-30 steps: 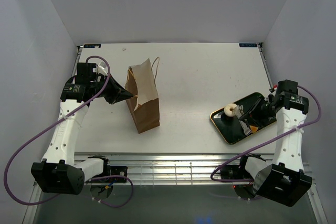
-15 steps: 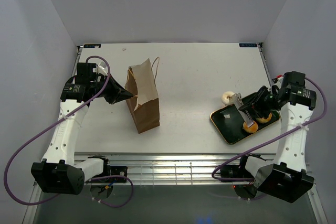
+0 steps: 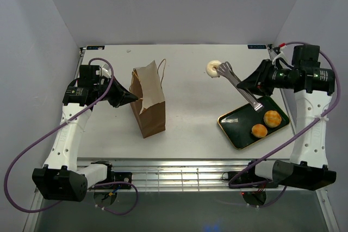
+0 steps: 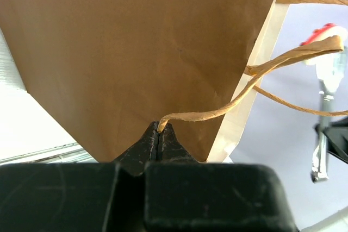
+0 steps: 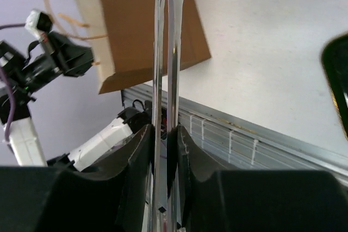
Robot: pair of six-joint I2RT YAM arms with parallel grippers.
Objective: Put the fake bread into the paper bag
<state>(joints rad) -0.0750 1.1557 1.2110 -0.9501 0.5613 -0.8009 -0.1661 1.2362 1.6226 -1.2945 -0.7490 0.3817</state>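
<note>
bright overhead light, soft shadows on bench (image 3: 190, 88). left tool (image 4: 159, 131) base nr lens dark, blurry; tongs (image 5: 166, 52) in right tool (image 5: 164, 131) glint.

- Left arm (image 3: 68, 129): white links dotted with small holes; black joint housings; black block base off the table's (image 3: 206, 107) near edge.
- Right arm (image 3: 305, 129): same build.
- Cable (image 3: 100, 60): purple, one looping along each arm.
- Left gripper (image 4: 159, 129), right gripper (image 5: 163, 134): matte black, lightly scuffed.

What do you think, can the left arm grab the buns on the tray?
Probably not. Its jaws are shut on the paper bag's handle, and the buns sit on the tray far to the right.
</note>
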